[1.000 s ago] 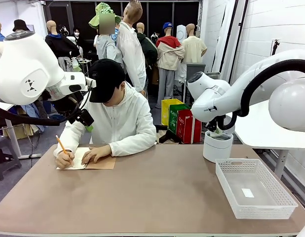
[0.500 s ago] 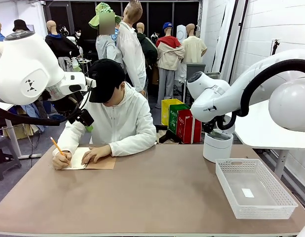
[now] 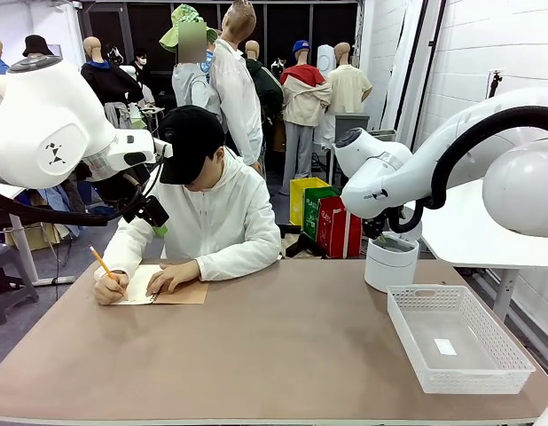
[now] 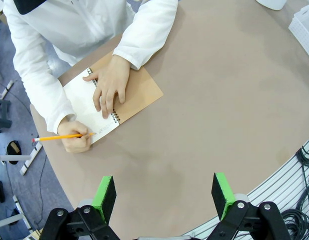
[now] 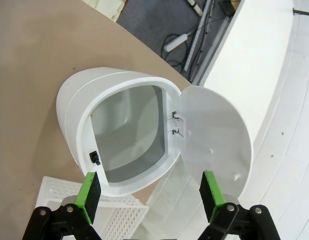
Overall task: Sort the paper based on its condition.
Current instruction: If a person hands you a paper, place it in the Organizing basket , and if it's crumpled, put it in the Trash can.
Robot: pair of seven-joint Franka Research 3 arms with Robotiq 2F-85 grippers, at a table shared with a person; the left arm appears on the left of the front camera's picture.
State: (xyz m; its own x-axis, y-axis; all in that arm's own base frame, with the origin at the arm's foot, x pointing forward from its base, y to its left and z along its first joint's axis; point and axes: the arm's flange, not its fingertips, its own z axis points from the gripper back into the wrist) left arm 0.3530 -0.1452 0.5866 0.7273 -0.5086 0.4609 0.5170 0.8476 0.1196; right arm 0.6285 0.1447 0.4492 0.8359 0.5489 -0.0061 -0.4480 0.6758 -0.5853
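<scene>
No loose sheet of paper is in view. My right gripper hangs open just above a white round bin at the table's far right. Looking down from the right wrist, the gripper holds nothing, and the bin stands with its flap lid swung aside and nothing visible inside. My left gripper is raised high at the left, in front of the person's upper arm. It is open and empty over the table's near-left part.
A person at the far left side writes with an orange pencil in a spiral notebook, the other hand flat on the page. A white mesh basket with a tiny white label stands at the right front.
My right gripper has opened wider and its arm has edged slightly left over the bin. The person's pencil hand has shifted slightly on the page.
</scene>
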